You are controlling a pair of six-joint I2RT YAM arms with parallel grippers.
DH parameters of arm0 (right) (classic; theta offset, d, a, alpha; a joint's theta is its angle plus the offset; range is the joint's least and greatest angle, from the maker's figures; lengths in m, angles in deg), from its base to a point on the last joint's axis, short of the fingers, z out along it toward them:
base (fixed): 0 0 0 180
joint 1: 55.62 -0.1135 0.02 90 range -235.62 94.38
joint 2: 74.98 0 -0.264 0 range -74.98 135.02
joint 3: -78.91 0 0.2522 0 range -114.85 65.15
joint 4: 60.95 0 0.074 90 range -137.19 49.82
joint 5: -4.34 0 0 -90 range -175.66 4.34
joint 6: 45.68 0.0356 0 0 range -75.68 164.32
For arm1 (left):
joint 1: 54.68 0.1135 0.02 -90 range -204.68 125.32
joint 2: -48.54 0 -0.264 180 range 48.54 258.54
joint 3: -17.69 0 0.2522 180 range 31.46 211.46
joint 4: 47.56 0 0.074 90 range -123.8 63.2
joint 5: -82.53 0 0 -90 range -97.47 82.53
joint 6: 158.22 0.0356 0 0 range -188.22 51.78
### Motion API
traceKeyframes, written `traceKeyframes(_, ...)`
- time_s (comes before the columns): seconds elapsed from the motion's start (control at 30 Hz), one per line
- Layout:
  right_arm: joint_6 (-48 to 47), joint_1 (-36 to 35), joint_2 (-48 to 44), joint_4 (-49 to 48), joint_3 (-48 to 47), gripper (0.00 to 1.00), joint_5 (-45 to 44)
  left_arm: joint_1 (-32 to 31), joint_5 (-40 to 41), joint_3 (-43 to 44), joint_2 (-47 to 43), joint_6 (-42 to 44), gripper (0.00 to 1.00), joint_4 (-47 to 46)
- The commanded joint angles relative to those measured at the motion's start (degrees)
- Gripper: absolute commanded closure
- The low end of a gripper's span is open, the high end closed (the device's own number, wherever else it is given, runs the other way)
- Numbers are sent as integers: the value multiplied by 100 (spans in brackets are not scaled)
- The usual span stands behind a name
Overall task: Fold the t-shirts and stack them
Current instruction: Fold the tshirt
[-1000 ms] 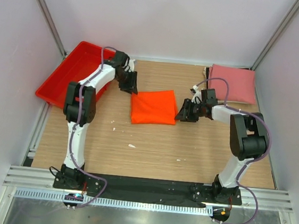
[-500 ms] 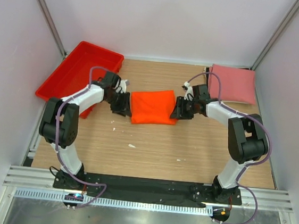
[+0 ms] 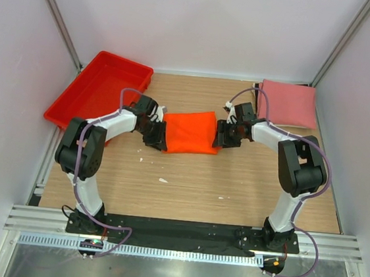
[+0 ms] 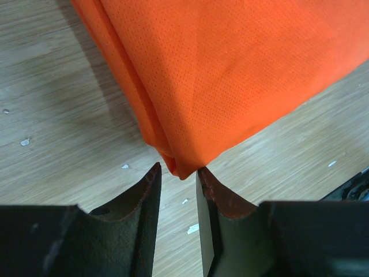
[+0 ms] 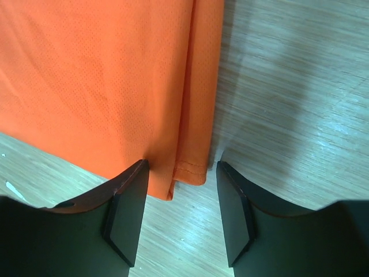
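The orange t-shirt (image 3: 189,131) lies folded into a rectangle at the middle of the table. My left gripper (image 3: 157,135) is at its left edge. In the left wrist view the jaws (image 4: 179,167) stand narrowly apart, with the near corner of the orange shirt (image 4: 230,69) just at their tips and not pinched. My right gripper (image 3: 224,134) is at the shirt's right edge. In the right wrist view it (image 5: 182,163) is open wide, with a hemmed corner of the orange shirt (image 5: 98,75) between the tips. The pink t-shirt (image 3: 287,103) lies folded at the back right.
A red plastic tray (image 3: 97,89) sits at the back left, partly over the table's edge. Small white specks lie on the wood (image 3: 163,180). White walls and metal posts close in the table on three sides.
My left gripper came from beside the red tray down to the orange shirt's left edge. My right gripper stayed at the shirt's right edge. The shirt looks about as wide as before.
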Motion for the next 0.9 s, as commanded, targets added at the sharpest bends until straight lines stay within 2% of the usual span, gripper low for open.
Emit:
traceKeyframes(0.0, -156, -41, 57, 16, -179, 44, -31, 6, 188, 109, 50, 4, 69, -107)
traceKeyframes(0.1, -94, -41, 92, -142, -82, 51, 153, 6, 206, 118, 120, 30, 74, -63)
traceKeyframes(0.13, -77, -41, 84, -177, -56, 58, 197, 6, 232, 109, 120, 39, 81, -63)
traceKeyframes(0.2, -42, -41, 40, -300, 93, 67, 312, 6, 477, 100, 94, 39, 95, -37)
traceKeyframes(0.23, -24, -41, -13, -335, 155, 77, 338, 6, 591, 109, 76, 56, 100, -2)
traceKeyframes(0.27, 20, -33, -48, -379, 216, 82, 347, 6, 723, 118, 33, 74, 100, 77)
traceKeyframes(0.3, 37, -33, -83, -467, 356, 93, 434, -3, 942, 126, 6, 74, 100, 121)
traceKeyframes(0.37, 125, -33, -189, -564, 506, 99, 549, 6, 1171, 153, -38, 92, 100, 270)
traceKeyframes(0.5, 292, -24, -452, -880, 1034, 99, 603, 6, 1620, 118, -213, 101, 100, 429)
traceKeyframes(0.7, 705, -76, -821, -1232, 1535, 99, 734, -38, 1700, 83, -371, 30, 100, 596)
traceKeyframes(0.73, 853, -120, -865, -1276, 1588, 99, 725, -38, 1735, 74, -398, 22, 98, 683)
traceKeyframes(0.77, 898, -207, -953, -1337, 1684, 98, 743, -38, 1787, 74, -424, -5, 91, 719)
traceKeyframes(0.8, 960, -252, -997, -1373, 1728, 92, 743, -38, 1796, 74, -442, 4, 79, 737)
traceKeyframes(0.87, 1136, -287, -1103, -1408, 1799, 75, 621, -47, 1788, 179, -504, 65, 76, 912)
